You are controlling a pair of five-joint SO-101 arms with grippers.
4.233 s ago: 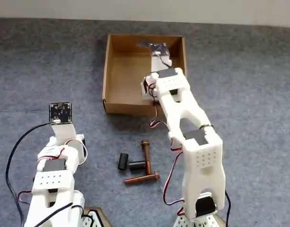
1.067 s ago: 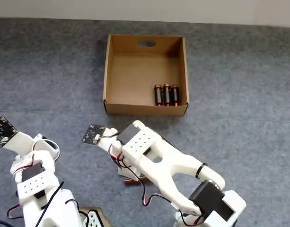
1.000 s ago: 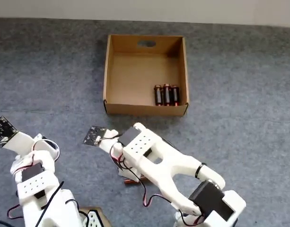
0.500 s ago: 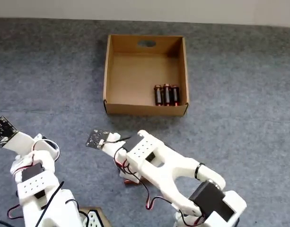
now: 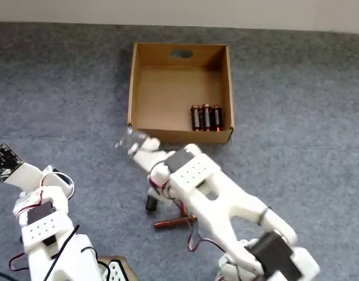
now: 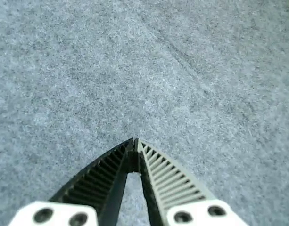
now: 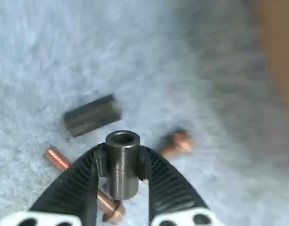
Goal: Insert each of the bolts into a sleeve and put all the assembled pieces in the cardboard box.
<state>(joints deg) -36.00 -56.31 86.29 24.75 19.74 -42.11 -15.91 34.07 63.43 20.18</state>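
My right gripper is shut on a black sleeve, held upright above the carpet. Beneath it lie a second black sleeve and two copper bolts, one passing behind a finger and one on the other side. In the high view the right arm stands just in front of the cardboard box, with a loose sleeve and a bolt beside it. Three assembled pieces lie in the box's front right corner. My left gripper is shut, holding nothing, over bare carpet.
Grey carpet covers the whole work surface. The left arm sits at the lower left, well away from the parts. The box has free floor on its left half, and open carpet lies to its right.
The right arm came back from the box to the loose parts, then rose toward the box with a sleeve, uncovering a sleeve and a bolt. The left arm swung left earlier and has since stayed still.
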